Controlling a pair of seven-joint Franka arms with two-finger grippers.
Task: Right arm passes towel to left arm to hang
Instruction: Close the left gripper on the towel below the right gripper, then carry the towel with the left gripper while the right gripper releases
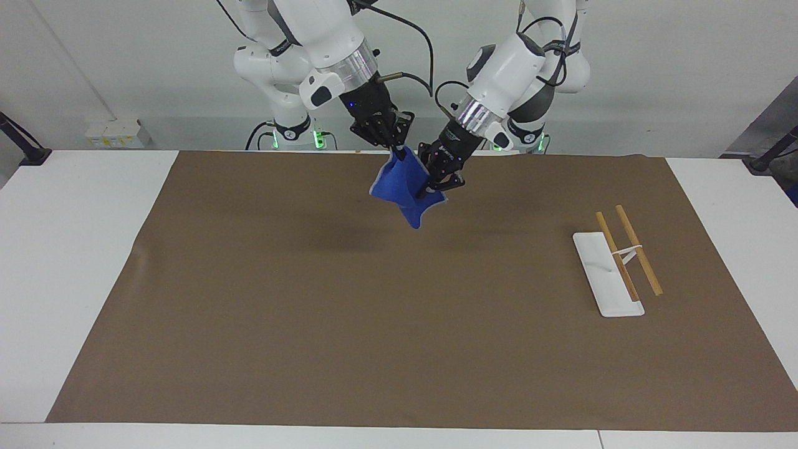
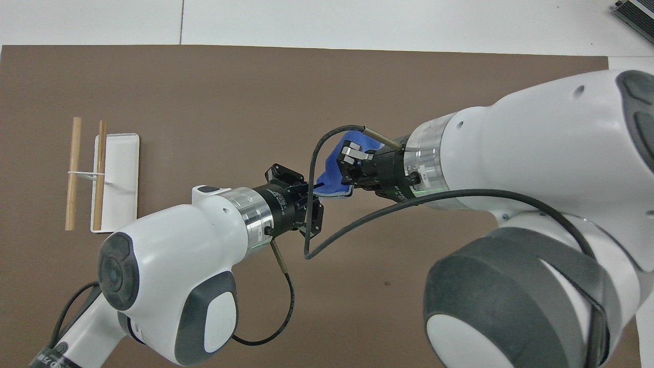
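Towel [image 1: 399,184] is hanging in the air over the mat's [image 1: 312,324] robot-side edge, midway between the arms, clear of the mat. Only the right gripper is clamping it. Right gripper [image 1: 394,144] is pinching the top corner from 12 o'clock in the facing view. Left gripper [image 1: 430,187] is closing on the side edge from about 2 o'clock, lower down.

Key relation: the towel's long axis is running roughly 12 to 6, draping from the right grip, and the left gripper is sitting beside and below it. I'm judging the next call as the right gripper letting go so the left arm is carrying it alone.

Rack [image 1: 617,265] is standing toward the left arm's end, well apart from the towel, at about 4 o'clock from it, so the left arm is the nearer one.

Hard to read: overhead, the arms and cable [image 2: 311,204] are covering most of the towel [image 2: 332,176]. I can't tell how deep the left gripper is reaching.
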